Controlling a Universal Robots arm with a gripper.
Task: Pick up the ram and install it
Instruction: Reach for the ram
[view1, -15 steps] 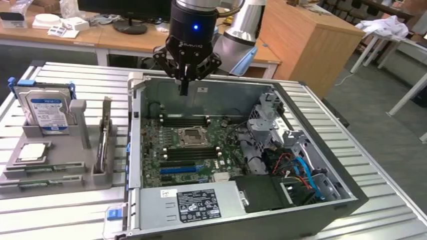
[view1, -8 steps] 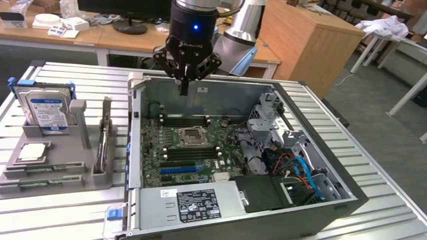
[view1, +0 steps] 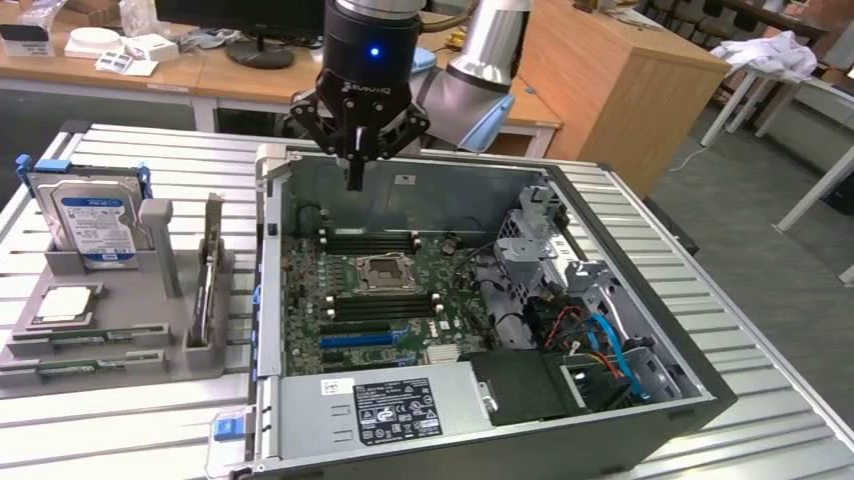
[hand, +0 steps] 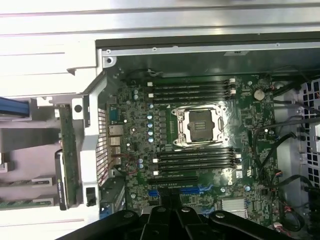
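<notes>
Gripper (view1: 355, 176), fingers pinched shut and empty, hovers over the open computer case (view1: 454, 190) — pick-up not yet begun. Ram (view1: 214, 270) appears to stand on edge in the grey rack (view1: 160, 230) beside the case, well apart from the gripper; grasping it calls for opened fingers squared across its thin edge.
</notes>
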